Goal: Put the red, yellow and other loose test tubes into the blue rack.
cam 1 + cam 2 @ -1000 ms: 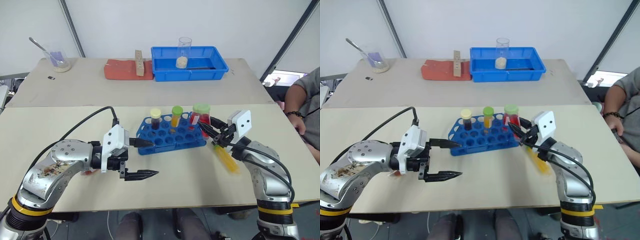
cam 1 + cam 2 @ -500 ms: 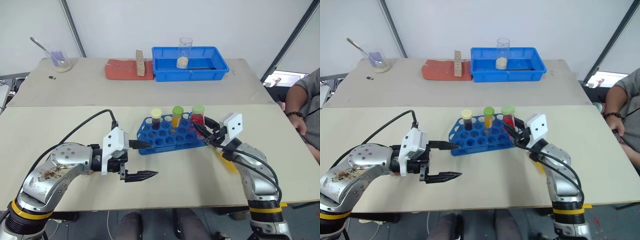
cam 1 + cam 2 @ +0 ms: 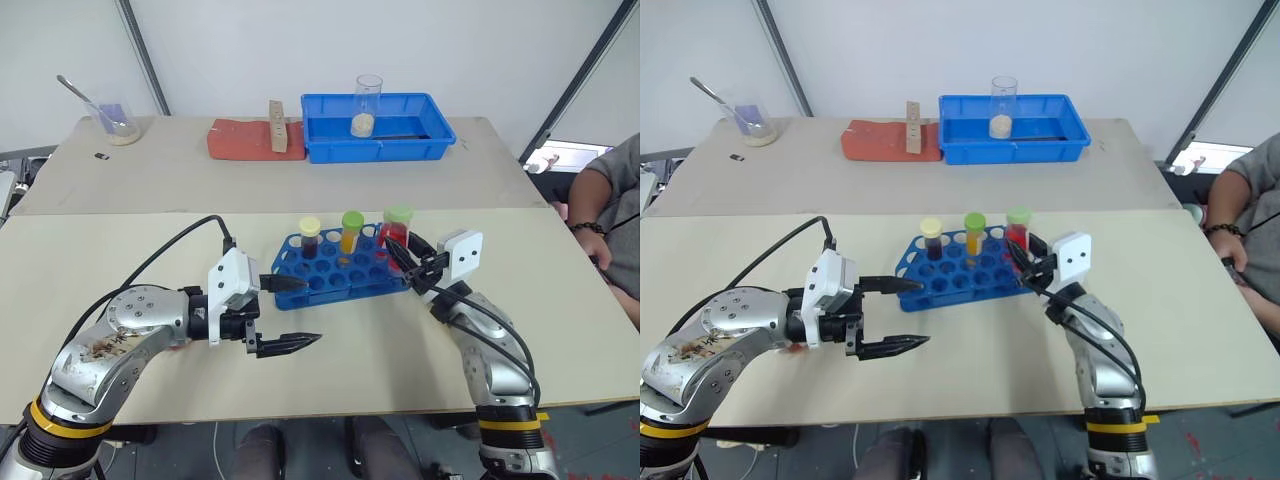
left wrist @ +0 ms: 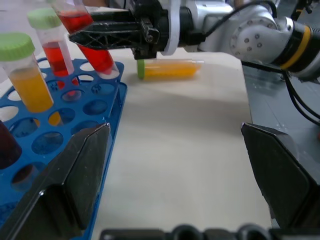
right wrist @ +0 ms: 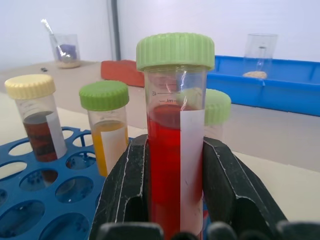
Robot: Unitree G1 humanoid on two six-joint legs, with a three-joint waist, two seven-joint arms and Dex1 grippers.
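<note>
A clear red-liquid tube with green cap (image 5: 175, 150) is pinched in the right gripper (image 3: 408, 262) jaws, tilted over the bright blue holed rack (image 3: 340, 272), probably for insertion. Left gripper (image 3: 285, 315) jaws are spread beside the rack.

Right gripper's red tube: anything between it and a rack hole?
Nothing visible. The right gripper holds the red tube tilted, bottom at an empty hole on the blue rack's right edge. Another red tube stands close beside it, not in the path.
</note>
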